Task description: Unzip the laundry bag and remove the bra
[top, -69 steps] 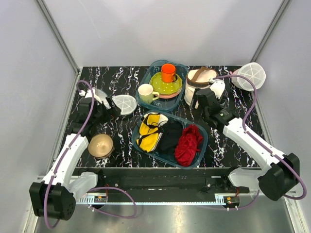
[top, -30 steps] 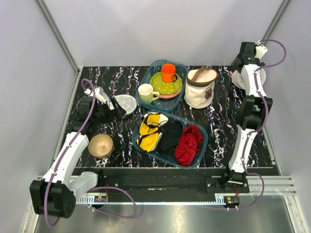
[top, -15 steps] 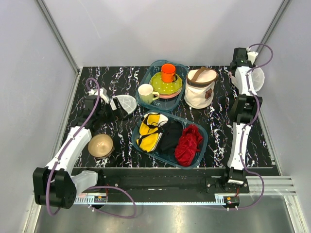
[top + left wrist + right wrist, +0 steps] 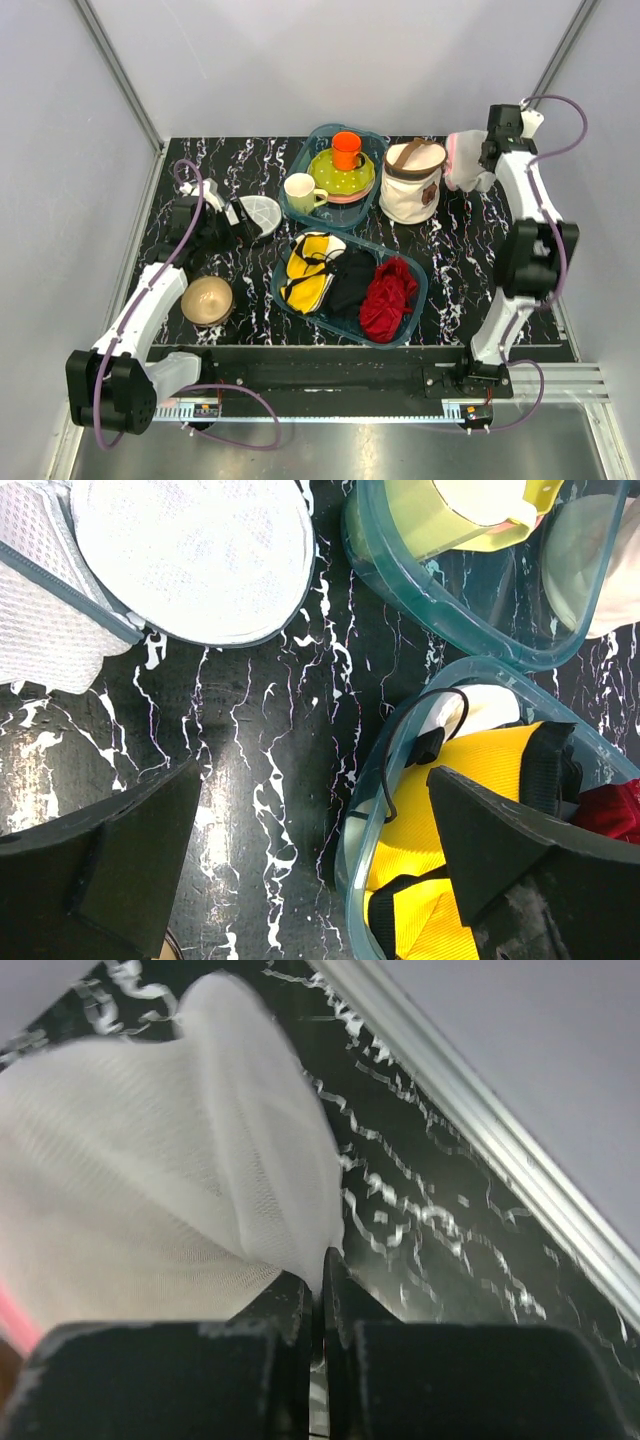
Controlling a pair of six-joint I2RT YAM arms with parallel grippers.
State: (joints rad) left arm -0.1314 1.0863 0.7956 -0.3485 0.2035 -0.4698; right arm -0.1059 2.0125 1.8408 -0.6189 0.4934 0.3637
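Right wrist view: my right jaws pinch the white mesh of the laundry bag [image 4: 150, 1160]. My left jaws stand spread above the tabletop [image 4: 270, 760].

The left arm [image 4: 150, 300] is extended forward along the left side, the left gripper [image 4: 315, 780] held with its jaws spread wide. The right arm [image 4: 530, 210] is raised steeply toward the far right corner — the right gripper [image 4: 320, 1265] is pressed closed, with mesh of the laundry bag [image 4: 150, 1190] pinched between its fingers.

Overhead looking down, wrist views close, sharing table [image 4: 460, 250]
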